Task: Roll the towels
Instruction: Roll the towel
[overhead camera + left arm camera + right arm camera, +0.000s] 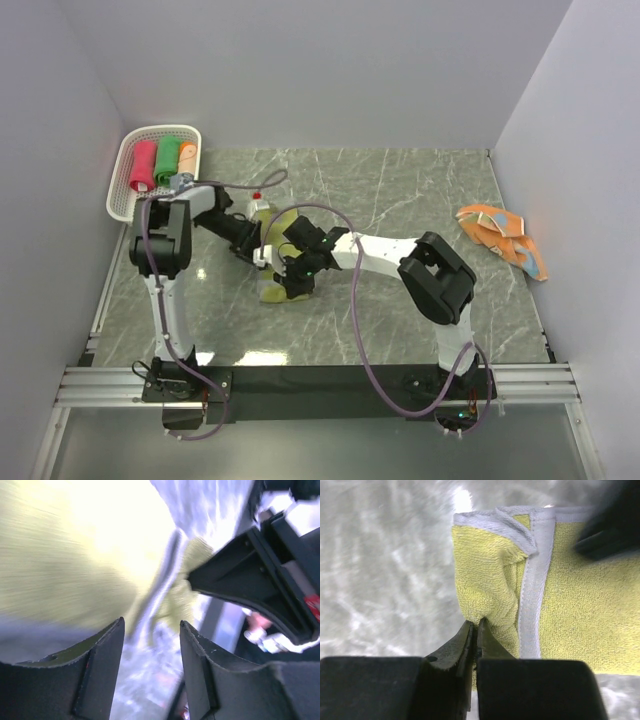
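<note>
A yellow towel (272, 292) lies partly folded on the marble table, between my two grippers. My right gripper (288, 280) is shut on a pinched fold at the towel's edge (490, 595), close to its white hem (535, 590). My left gripper (262, 255) is open just beside it. Its fingers (107, 650) stand apart with the towel's edge and blurred table between them, the yellow towel (60, 570) to its upper left, and the right gripper's black body (260, 580) to its right. An orange towel with light-blue marks (505, 235) lies crumpled at the far right.
A white perforated basket (118, 185) at the back left holds a pink-red roll (143, 165), a green roll (166, 160) and an orange roll (188, 155). White walls enclose the table on three sides. The left arm's cable loops over the table.
</note>
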Available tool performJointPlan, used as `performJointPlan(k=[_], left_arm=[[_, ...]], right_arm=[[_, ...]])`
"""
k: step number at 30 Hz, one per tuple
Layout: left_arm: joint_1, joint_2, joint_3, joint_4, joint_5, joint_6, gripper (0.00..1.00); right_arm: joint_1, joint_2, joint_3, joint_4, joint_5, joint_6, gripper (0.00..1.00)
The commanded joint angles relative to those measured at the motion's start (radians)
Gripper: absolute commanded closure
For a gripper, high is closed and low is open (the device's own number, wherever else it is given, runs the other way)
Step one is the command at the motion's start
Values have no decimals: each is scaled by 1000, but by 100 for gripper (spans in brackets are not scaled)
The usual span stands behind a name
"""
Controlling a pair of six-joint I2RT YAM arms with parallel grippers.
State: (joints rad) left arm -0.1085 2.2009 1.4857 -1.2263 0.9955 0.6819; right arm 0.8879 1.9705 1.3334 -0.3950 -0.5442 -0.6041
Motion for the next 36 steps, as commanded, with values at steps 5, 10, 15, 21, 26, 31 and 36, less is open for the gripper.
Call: performJointPlan(k=[5,10,15,21,26,31,36], left_arm=[[139,-206,67,254,38,-152,46],[202,-407,-57,445,37,-258,46],[247,-720,-293,596,-55,-303,46],[198,-1003,-562,545,-174,-53,42],[-81,-1181,-754,640,-349,57,41],[-327,-1169,-815,761,-506,77,41],[-473,-1064,-834,862,-606,114,41]], right_arm=[[-52,45,128,-238,-161,76,100],[-102,183,301,-419,-272,135,100],[-151,364,518,-600,-394,174,100],[-170,504,658,-694,-448,211,100],[-175,568,716,-719,-468,265,100],[-185,591,708,-691,-465,322,100],[-199,584,684,-671,-456,342,100]])
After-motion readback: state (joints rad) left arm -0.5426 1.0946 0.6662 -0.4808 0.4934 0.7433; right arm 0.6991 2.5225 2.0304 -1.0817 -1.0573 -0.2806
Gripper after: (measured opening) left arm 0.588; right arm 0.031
